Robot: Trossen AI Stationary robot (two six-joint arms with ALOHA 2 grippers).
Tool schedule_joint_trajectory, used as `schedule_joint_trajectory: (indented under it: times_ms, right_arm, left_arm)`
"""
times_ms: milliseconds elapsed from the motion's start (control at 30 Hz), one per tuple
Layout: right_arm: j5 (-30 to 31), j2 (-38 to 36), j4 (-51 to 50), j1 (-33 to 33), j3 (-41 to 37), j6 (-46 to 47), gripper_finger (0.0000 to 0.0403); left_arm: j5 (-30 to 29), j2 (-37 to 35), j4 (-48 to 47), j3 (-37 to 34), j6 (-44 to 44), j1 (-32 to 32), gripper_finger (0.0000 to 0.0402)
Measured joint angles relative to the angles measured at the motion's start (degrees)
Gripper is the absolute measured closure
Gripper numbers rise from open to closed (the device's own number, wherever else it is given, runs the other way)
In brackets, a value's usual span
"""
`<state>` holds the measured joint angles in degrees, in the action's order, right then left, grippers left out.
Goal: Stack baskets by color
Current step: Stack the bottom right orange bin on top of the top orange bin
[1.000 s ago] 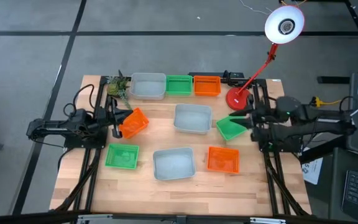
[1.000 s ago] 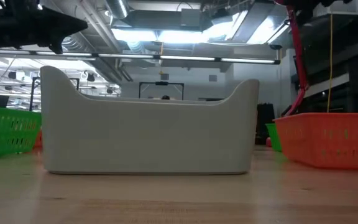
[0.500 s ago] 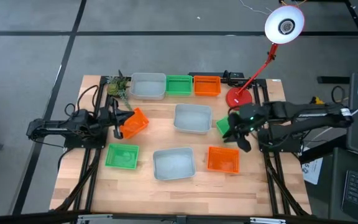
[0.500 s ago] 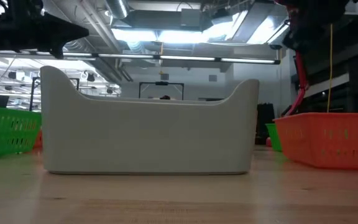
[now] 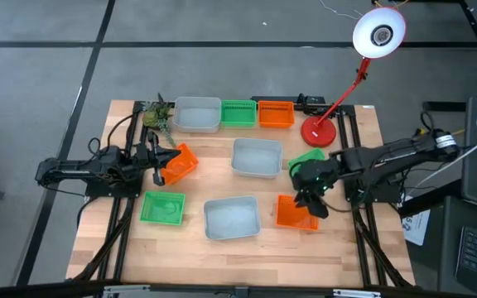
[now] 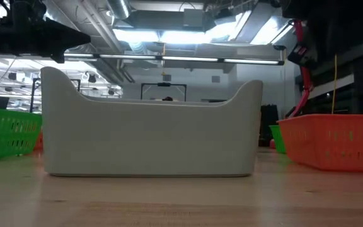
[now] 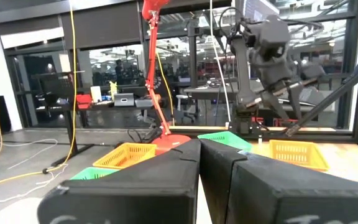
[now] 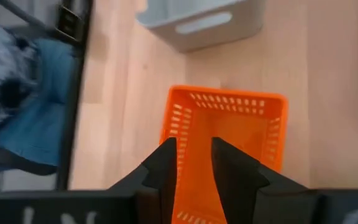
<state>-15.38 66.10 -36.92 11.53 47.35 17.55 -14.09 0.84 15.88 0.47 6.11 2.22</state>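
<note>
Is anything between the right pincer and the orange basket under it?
Nothing visible. The right pincer hangs directly over the orange basket, fingers apart, looking straight into its bare inside. The grey basket lies beyond it, off the path.

Perforated plastic orange basket (image 8: pixel 229 134) on smooth wooden table (image 8: pixel 120 124).

You get even, bright overhead light on the table (image 5: pixel 238 248), with soft, short shadows. Ceiling lights (image 6: pixel 188 38) glare in the low view, leaving the arms as dark silhouettes. Your right wrist view is motion-blurred; the orange basket (image 8: pixel 229 130) stays readable. Left wrist foreground is out of focus.
</note>
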Motion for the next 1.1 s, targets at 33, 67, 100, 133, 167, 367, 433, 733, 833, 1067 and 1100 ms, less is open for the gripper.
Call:
schedule_joint_trajectory:
  times_ms: [33,67,100,133,167,367,433,733,833,1067,1100]
  right_arm:
    - [2.07,0.81,-0.07,0.64,0.00,0.01,0.0303]
    - [4.61,1.63,-0.15,1.23,0.00,0.00,0.0303]
    - [7.31,2.49,-0.14,1.75,0.00,-0.02,0.0303]
    - [9.82,3.43,-0.16,2.24,0.00,-0.04,0.0303]
    - [11.93,4.33,-0.18,2.62,0.00,-0.02,0.0303]
    - [18.67,10.02,-0.42,4.13,-0.01,0.14,0.0303]
    - [18.78,11.79,-0.55,4.39,-0.02,0.16,0.0303]
    - [18.98,16.92,-0.86,4.57,-0.04,1.97,0.0303]
    - [18.93,17.51,-0.90,4.59,-0.04,3.02,0.0303]
    - [18.74,17.45,-2.63,4.59,2.49,3.00,0.0303]
    - [18.78,17.45,-3.49,4.59,3.07,2.89,0.0303]
  left_arm:
    - [0.00,0.00,0.00,0.00,0.00,0.01,0.0401]
    - [-0.02,0.00,0.00,0.00,0.00,0.00,0.0401]
    - [0.00,0.00,0.00,0.00,0.00,0.02,0.0401]
    - [0.00,0.00,0.00,0.00,0.00,0.02,0.0401]
    - [0.00,0.00,0.00,0.00,0.00,0.02,0.0401]
    - [0.00,0.00,0.00,0.00,-1.27,0.02,0.0401]
    - [0.00,0.00,0.00,0.00,-1.48,0.02,0.0401]
    - [0.00,0.00,-0.02,0.00,-1.51,0.00,0.0401]
    - [-0.01,0.00,-0.01,0.00,-1.49,0.01,0.0401]
    - [-0.02,0.00,0.00,0.00,-1.49,0.00,0.0401]
    - [-0.02,0.00,0.00,0.00,-1.49,0.01,0.0401]
